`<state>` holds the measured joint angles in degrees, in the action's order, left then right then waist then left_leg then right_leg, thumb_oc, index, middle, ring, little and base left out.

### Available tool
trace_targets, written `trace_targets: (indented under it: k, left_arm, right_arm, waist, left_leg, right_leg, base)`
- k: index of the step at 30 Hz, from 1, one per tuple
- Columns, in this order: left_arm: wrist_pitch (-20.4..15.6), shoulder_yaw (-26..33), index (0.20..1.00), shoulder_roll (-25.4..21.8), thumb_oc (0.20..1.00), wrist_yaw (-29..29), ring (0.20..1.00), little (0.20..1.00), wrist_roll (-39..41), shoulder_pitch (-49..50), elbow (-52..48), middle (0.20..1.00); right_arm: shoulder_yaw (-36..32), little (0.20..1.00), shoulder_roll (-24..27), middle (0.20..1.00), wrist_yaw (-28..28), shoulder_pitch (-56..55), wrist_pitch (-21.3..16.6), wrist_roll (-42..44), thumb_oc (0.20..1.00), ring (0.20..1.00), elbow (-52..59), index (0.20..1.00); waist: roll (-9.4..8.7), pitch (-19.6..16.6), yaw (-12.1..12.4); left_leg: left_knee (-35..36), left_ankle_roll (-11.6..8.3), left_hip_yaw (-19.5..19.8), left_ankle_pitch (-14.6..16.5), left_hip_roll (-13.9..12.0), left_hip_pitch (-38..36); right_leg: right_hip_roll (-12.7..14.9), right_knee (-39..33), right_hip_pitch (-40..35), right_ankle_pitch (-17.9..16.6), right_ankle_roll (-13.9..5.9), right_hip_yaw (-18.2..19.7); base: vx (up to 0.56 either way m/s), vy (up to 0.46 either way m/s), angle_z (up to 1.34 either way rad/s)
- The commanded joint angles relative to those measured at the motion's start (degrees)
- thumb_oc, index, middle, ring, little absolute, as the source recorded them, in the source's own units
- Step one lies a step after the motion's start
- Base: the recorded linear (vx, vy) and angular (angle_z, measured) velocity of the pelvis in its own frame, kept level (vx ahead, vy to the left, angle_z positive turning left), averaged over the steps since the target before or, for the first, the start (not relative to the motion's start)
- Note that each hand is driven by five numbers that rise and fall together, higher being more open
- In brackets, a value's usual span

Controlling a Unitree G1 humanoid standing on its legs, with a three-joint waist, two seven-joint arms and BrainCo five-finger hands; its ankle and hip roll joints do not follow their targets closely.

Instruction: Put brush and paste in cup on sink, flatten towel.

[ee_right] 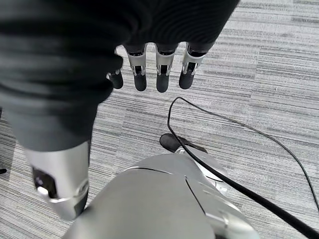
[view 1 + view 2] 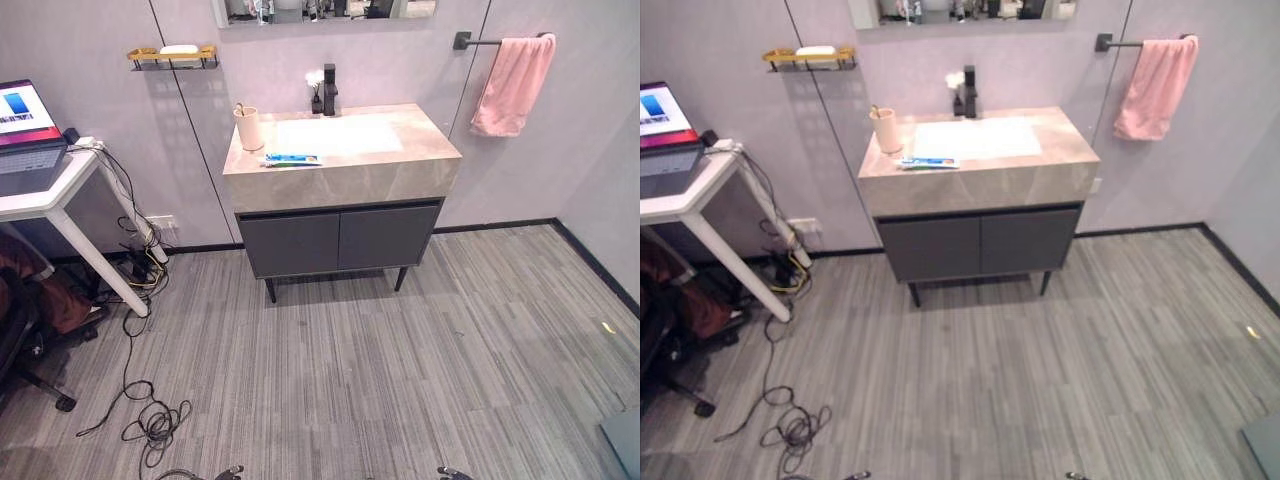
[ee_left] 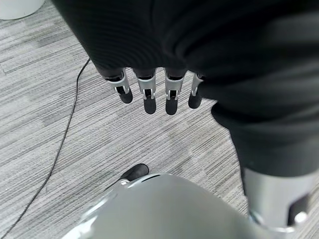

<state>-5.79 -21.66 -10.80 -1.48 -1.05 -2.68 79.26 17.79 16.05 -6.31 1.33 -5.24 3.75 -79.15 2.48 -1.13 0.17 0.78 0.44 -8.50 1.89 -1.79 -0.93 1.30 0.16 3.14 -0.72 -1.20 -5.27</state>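
Pink and bunched, found the towel (image 2: 512, 85) so: draped in loose folds over the wall bar (image 2: 475, 42) to the right of the sink, well apart from everything else. Judged the flattening not yet begun.

Saw the cup (image 2: 248, 128) standing upright on the sink surface (image 2: 400, 175), at the back left corner beside the basin (image 2: 335, 135). Saw the paste (image 2: 292, 159) lying flat on that same surface, just in front of the cup and outside it. Judged that step undone as well.

Could not settle the brush. Noticed something small poking up past the cup's rim, possibly the brush already inside, but too small to name. Noticed also a pale sliver along the paste's near edge, equally unclear. Left it as undecided.

Found the left hand (image 3: 149, 97) hanging over the floor, fingers straight and side by side, holding nothing. Found the right hand (image 1: 162, 74) the same way, fingers relaxed and pointing down at the floor, empty. Judged both well short of the sink, with a stretch of bare floor between; reckoned nearly the whole task remained, starting with an approach.

Could not see inside the cup, nor the thumbs of either hand behind the dark covers. Saw the mirror (image 2: 325, 10) above the faucet (image 2: 328, 90) cut off by the top edge.
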Motion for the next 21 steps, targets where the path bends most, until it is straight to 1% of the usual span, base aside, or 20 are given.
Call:
trace_targets:
  k: [1, 4, 5, 6, 8, 11, 12, 13, 15, 16, 17, 18, 19, 20, 21]
  left_arm:
    - [-1.2, -0.9, 1.0, 0.7, 1.0, -0.9, 1.0, 1.0, 0.0, -1.7, 1.4, 1.0]
    - [-1.3, -0.8, 1.0, 0.8, 1.0, -0.7, 1.0, 1.0, 0.2, -1.7, 1.4, 1.0]
    - [-1.6, 0.6, 1.0, 0.7, 1.0, 0.1, 1.0, 1.0, 2.4, -1.6, 1.2, 1.0]
    - [-1.6, 0.6, 1.0, 0.7, 1.0, 0.1, 1.0, 1.0, 2.4, -1.6, 1.2, 1.0]
    - [-1.8, 1.9, 1.0, 0.9, 1.0, 0.5, 1.0, 1.0, 4.6, -1.3, 0.7, 1.0]
    - [-2.2, 2.5, 1.0, 0.7, 1.0, 1.0, 1.0, 1.0, 6.5, -1.4, -0.3, 1.0]
    - [-2.8, 2.5, 1.0, 0.3, 1.0, 1.8, 1.0, 1.0, 7.4, -1.7, -1.6, 1.0]
    - [-3.5, 3.0, 1.0, -0.4, 1.0, 3.3, 1.0, 1.0, 9.4, -2.6, -4.1, 1.0]
    - [-3.5, 3.0, 1.0, -0.4, 1.0, 3.3, 1.0, 1.0, 9.4, -2.6, -4.2, 1.0]
    - [-4.4, 3.3, 1.0, -1.3, 1.0, 4.5, 1.0, 1.0, 10.4, -3.7, -6.7, 1.0]
    - [-5.1, 3.6, 1.0, -1.9, 1.0, 5.5, 1.0, 1.0, 11.9, -4.5, -7.8, 1.0]
    - [-5.1, 3.6, 1.0, -1.9, 1.0, 5.5, 1.0, 1.0, 11.9, -4.5, -7.8, 1.0]
    - [-5.6, 4.1, 1.0, -2.5, 1.0, 6.3, 1.0, 1.0, 11.8, -5.2, -8.5, 1.0]
    - [-5.6, 4.1, 1.0, -2.5, 1.0, 6.3, 1.0, 1.0, 11.8, -5.2, -8.5, 1.0]
    - [-6.3, 4.6, 1.0, -2.5, 1.0, 7.0, 1.0, 1.0, 12.9, -5.6, -8.6, 1.0]
  right_arm:
    - [1.2, 1.0, -0.3, 1.0, 0.0, 1.1, 0.0, 1.6, 1.0, 1.0, -3.4, 1.0]
    - [0.6, 1.0, -0.3, 1.0, 0.1, 1.0, 0.0, 2.3, 1.0, 1.0, -3.5, 1.0]
    - [-1.2, 1.0, -0.3, 1.0, 0.3, 1.1, -0.4, 5.4, 1.0, 1.0, -3.8, 1.0]
    - [-1.2, 1.0, -0.3, 1.0, 0.3, 1.1, -0.4, 5.4, 1.0, 1.0, -3.8, 1.0]
    - [-2.6, 1.0, -0.6, 1.0, 0.2, 1.6, -0.8, 8.6, 1.0, 1.0, -3.7, 1.0]
    - [-2.6, 1.0, -0.6, 1.0, 1.2, 2.2, -1.6, 9.9, 1.0, 1.0, -2.2, 1.0]
    - [-2.5, 1.0, -0.5, 1.0, 2.4, 2.7, -2.3, 10.3, 1.0, 1.0, -0.6, 1.0]
    - [-2.3, 1.0, -0.5, 1.0, 3.7, 3.8, -3.6, 12.7, 1.0, 1.0, 4.3, 1.0]
    - [-2.3, 1.0, -0.5, 1.0, 3.7, 3.8, -3.6, 12.7, 1.0, 1.0, 4.3, 1.0]
    - [-1.5, 1.0, 0.1, 1.0, 5.2, 4.2, -5.2, 12.3, 1.0, 1.0, 10.5, 1.0]
    - [-0.8, 1.0, 0.6, 1.0, 5.9, 4.7, -5.5, 12.6, 1.0, 1.0, 13.2, 1.0]
    - [-0.8, 1.0, 0.6, 1.0, 5.9, 4.6, -5.4, 12.6, 1.0, 1.0, 13.2, 1.0]
    - [-0.5, 1.0, 0.9, 1.0, 6.3, 4.9, -5.8, 12.6, 1.0, 1.0, 15.2, 1.0]
    - [-0.5, 1.0, 0.9, 1.0, 6.3, 4.9, -5.8, 12.6, 1.0, 1.0, 15.2, 1.0]
    - [-0.6, 1.0, 0.9, 1.0, 6.8, 4.8, -6.2, 12.8, 1.0, 1.0, 16.2, 1.0]
  waist:
    - [-2.83, 1.1, -0.4]
    - [-2.75, 1.1, -0.5]
    - [-2.76, 1.0, -0.4]
    - [-2.76, 1.0, -0.4]
    - [-2.78, 1.0, -0.3]
    - [-2.9, 1.0, -0.1]
    - [-2.89, 1.2, -0.1]
    - [-3.12, 2.3, 0.0]
    - [-3.13, 2.3, 0.0]
    - [-3.78, 4.4, 0.0]
    - [-4.25, 5.6, 0.0]
    - [-4.25, 5.5, 0.0]
    - [-4.59, 6.2, -0.1]
    - [-4.59, 6.2, -0.1]
    - [-4.88, 6.3, -0.1]
  left_leg:
    - [4.2, -3.17, -1.1, -4.6, 1.0, 0.2]
    - [4.2, -3.16, -1.0, -4.5, 1.1, 0.2]
    - [4.2, -3.18, -1.0, -4.4, 1.1, 0.1]
    - [4.2, -3.18, -1.0, -4.4, 1.1, 0.1]
    - [4.2, -3.13, -1.0, -4.3, 1.1, -0.1]
    - [4.2, -2.99, -1.0, -4.2, 1.1, -0.6]
    - [4.2, -2.86, -1.0, -4.2, 1.1, -0.9]
    - [3.5, -2.56, -1.4, -4.7, 0.9, -1.0]
    - [3.5, -2.56, -1.4, -4.7, 0.9, -1.0]
    - [-3.3, -2.62, -1.5, -2.7, 0.7, 2.6]
    - [-7.1, -3.04, -1.2, -1.5, 0.4, 4.6]
    - [-7.3, -3.04, -1.2, -1.4, 0.4, 4.7]
    - [-10.3, -3.31, -0.9, -0.2, -0.1, 5.8]
    - [-10.4, -3.31, -0.9, -0.2, -0.1, 5.9]
    - [-12.7, -3.27, -0.9, 0.9, -0.3, 6.7]
  right_leg:
    - [1.9, -5.2, -5.1, -4.4, -4.53, -2.0]
    - [2.0, -5.2, -5.2, -4.4, -4.54, -2.1]
    - [2.0, -5.2, -5.3, -4.3, -4.56, -2.3]
    - [2.0, -5.2, -5.3, -4.3, -4.56, -2.3]
    - [2.0, -5.2, -5.5, -4.3, -4.52, -2.3]
    - [1.9, -5.0, -6.0, -4.0, -4.4, -2.4]
    - [1.8, -4.2, -5.9, -3.6, -4.29, -2.5]
    - [1.7, -0.8, -4.5, -2.1, -3.91, -2.2]
    - [1.7, -0.6, -4.4, -2.1, -3.91, -2.2]
    - [2.1, 3.9, -2.0, -0.5, -3.7, -2.4]
    - [2.3, 7.3, -0.2, 0.8, -3.69, -3.1]
    - [2.3, 7.4, -0.1, 0.8, -3.69, -3.1]
    - [2.6, 11.6, 1.7, 2.2, -3.97, -3.6]
    - [2.6, 11.7, 1.8, 2.2, -3.97, -3.6]
    - [3.0, 14.0, 2.5, 3.2, -4.02, -4.2]
  base:
    - [0.0, 0.0, 0.0]
    - [0.0, 0.0, 0.0]
    - [0.0, 0.0, 0.0]
    - [0.0, 0.0, 0.0]
    - [0.0, 0.0, 0.0]
    - [0.0, 0.0, 0.0]
    - [-0.05, -0.011, -0.01]
    - [-0.05, -0.011, -0.02]
    - [-0.09, -0.017, -0.03]
    - [-0.22, -0.044, -0.02]
    - [-0.22, -0.044, -0.02]
    - [-0.13, -0.038, 0.0]
    - [-0.05, -0.02, 0.01]
    - [-0.05, -0.036, 0.02]
    - [0.0, 0.0, 0.0]
